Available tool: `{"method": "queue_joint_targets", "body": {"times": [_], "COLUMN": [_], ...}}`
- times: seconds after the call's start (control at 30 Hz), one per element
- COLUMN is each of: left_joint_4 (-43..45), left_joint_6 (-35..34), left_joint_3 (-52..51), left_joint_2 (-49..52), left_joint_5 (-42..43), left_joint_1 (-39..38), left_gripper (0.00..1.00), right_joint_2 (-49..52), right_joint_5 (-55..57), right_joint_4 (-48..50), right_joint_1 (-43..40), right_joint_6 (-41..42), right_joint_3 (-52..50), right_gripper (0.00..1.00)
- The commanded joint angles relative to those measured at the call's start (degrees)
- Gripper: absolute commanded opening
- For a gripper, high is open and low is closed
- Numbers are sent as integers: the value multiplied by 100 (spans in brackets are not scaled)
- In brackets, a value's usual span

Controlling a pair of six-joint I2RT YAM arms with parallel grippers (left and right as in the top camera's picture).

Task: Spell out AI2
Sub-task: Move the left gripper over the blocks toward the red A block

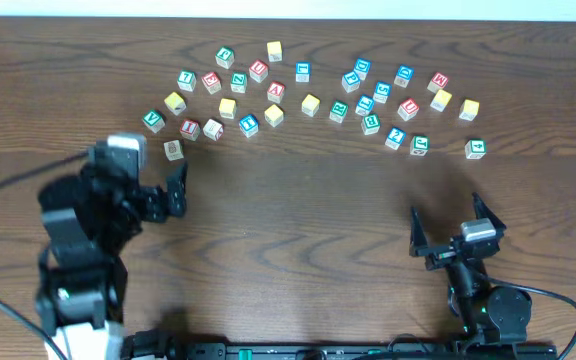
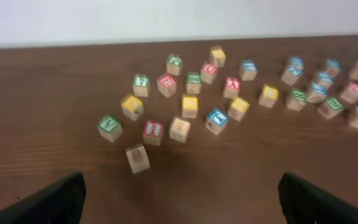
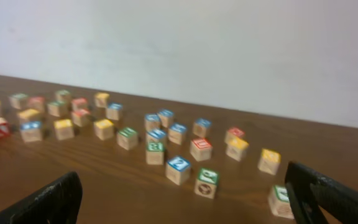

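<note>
Many small wooden letter blocks lie in an arc across the far side of the table. A blue "2" block (image 1: pixel 396 137) sits at the right of the arc and also shows in the right wrist view (image 3: pixel 178 168). A red block that looks like an "I" (image 1: pixel 190 128) sits at the left and shows in the left wrist view (image 2: pixel 153 130). I cannot read an "A" for sure. My left gripper (image 1: pixel 165 195) is open and empty, high above the table and well short of a plain-faced block (image 1: pixel 173 150). My right gripper (image 1: pixel 451 226) is open and empty, well in front of the blocks.
The plain-faced block (image 2: pixel 137 157) lies nearest my left jaws (image 2: pixel 182 202). A green block (image 3: pixel 207 182) stands beside the "2", ahead of my right jaws (image 3: pixel 185 202). Another green block (image 1: pixel 476 148) sits apart at far right. Bare wood table (image 1: pixel 298 220) lies between the arms.
</note>
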Motion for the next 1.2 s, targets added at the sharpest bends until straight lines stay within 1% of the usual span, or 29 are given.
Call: {"method": "queue_joint_targets", "body": {"times": [0.0, 0.1, 0.17, 0.23, 0.37, 0.53, 0.73, 0.87, 1.0, 1.03, 1.17], "left_joint_4": [-684, -1637, -2098, -2258, -2286, -2339, -2332, -2347, -2463, -2511, -2811], "left_joint_6": [-90, -85, -87, -92, -90, -96, -28, -444, -713, -787, -916], "left_joint_3": [1150, 2129, 2656, 2940, 2975, 2975, 2977, 3132, 3687, 3998, 5025], "left_joint_2": [704, 1366, 1731, 1974, 2157, 2203, 2238, 2498, 2968, 3182, 3926], "left_joint_5": [236, 205, 190, 192, 175, 195, 133, -330, -807, -940, -1408], "left_joint_1": [-35, -98, -133, -131, -125, -125, -129, -247, -546, -684, -1113], "left_gripper": [97, 98, 97, 98, 98, 97, 98, 97, 98, 98, 98], "right_joint_2": [31, 240, 525, 914, 1967, 3543, 5445, 6465, 7300, 7567, 8157], "right_joint_5": [-304, -330, -328, -350, -590, -625, -625, -625, -623, -625, -623], "right_joint_4": [22, 2, -44, -146, -643, -1786, -3456, -4347, -5204, -5508, -6177], "right_joint_1": [39, 39, 39, 39, 39, 39, 39, 42, 42, 42, 42], "right_joint_6": [450, 603, 601, 599, 595, 597, 592, 595, 592, 529, 289], "right_joint_3": [201, 568, 907, 1309, 2328, 3886, 5917, 7058, 8126, 8476, 9195], "right_gripper": [99, 99, 99, 99, 99, 99, 99, 99, 99, 99, 99]}}
